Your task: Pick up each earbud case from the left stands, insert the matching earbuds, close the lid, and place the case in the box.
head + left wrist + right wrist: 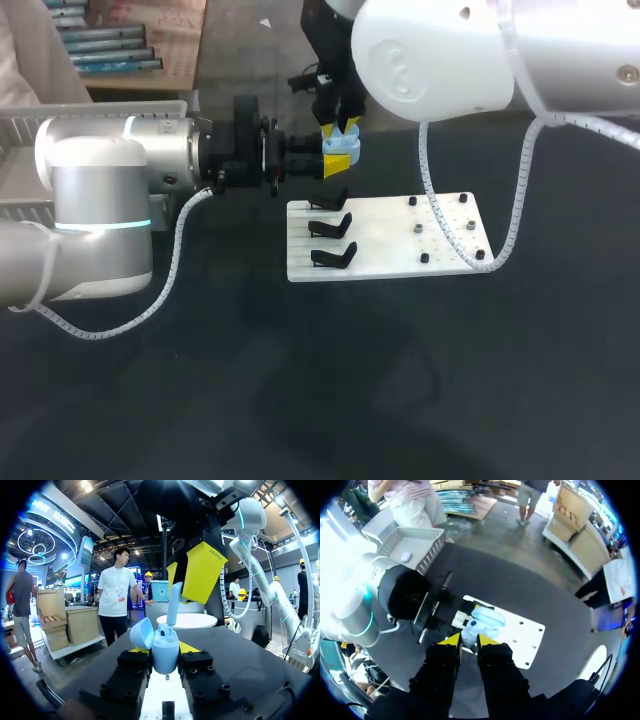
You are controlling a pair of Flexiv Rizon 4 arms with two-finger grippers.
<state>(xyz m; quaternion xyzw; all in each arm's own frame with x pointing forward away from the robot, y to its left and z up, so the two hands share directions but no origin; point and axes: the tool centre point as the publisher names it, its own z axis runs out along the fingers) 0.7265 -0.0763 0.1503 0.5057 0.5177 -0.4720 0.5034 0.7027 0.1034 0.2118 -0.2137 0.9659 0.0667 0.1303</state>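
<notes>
Blue case (165, 655), lid (141, 633) open, clamped in left end effector (165, 649); right end effector (468, 639) pinches earbud (174, 600) above it.

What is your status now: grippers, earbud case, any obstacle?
Left gripper shut on earbud case, lid open. Right gripper shut on earbud, stem upright over the case. No obstacle seen around them.
</notes>
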